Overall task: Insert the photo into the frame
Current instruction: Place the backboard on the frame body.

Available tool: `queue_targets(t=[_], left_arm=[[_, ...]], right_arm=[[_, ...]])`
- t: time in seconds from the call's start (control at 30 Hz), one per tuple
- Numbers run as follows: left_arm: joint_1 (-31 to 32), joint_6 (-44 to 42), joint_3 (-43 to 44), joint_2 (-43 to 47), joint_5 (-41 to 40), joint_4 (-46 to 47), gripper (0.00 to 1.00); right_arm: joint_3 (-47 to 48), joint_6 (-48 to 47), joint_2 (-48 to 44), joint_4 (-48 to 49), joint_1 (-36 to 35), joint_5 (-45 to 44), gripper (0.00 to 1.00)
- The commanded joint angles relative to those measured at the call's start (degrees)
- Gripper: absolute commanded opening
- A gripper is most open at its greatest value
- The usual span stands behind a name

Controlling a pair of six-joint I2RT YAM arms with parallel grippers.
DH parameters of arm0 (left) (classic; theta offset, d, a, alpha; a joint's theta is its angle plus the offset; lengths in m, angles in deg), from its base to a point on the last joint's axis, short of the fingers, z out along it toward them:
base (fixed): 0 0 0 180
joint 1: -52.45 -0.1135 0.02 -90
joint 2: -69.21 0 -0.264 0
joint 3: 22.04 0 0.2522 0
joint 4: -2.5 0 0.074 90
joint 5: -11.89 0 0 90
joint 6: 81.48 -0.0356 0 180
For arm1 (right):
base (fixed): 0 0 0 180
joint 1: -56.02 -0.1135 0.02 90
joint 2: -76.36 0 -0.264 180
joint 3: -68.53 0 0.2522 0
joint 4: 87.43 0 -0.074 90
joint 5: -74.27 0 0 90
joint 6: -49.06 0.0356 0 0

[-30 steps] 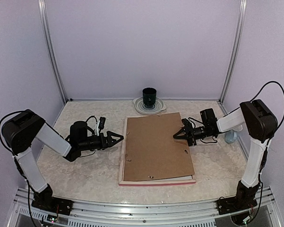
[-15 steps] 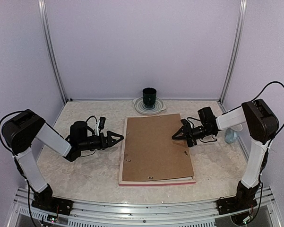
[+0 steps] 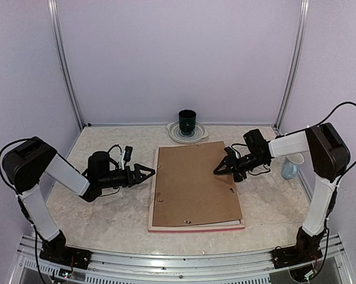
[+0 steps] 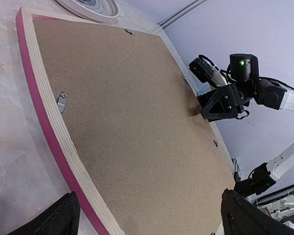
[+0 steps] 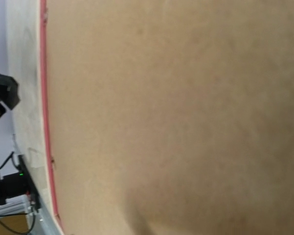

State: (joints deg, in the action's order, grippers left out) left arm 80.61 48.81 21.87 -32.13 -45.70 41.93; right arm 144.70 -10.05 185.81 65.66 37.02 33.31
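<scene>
Frame fills ctr; mug on plate behind; cup rt.

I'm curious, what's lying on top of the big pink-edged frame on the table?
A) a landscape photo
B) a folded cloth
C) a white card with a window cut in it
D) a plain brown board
D: a plain brown board covers nearly the whole frame, leaving only the pale wood and pink rim showing around it.
</scene>
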Motion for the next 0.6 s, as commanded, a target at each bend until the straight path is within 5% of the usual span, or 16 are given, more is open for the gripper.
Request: queue_targets(t=[0.0, 0.57], left_arm=[[0.23, -0.04, 0.96, -0.78, 0.81, 1.57, 0.99], [0.23, -0.08, 0.96, -0.79, 0.79, 1.57, 0.99]], right_arm=[[2.38, -3.05, -3.38, -4.94, -1.05, -4.57, 0.64], [3.46, -6.12, -6.23, -11.56, -1.83, -11.73, 0.66]])
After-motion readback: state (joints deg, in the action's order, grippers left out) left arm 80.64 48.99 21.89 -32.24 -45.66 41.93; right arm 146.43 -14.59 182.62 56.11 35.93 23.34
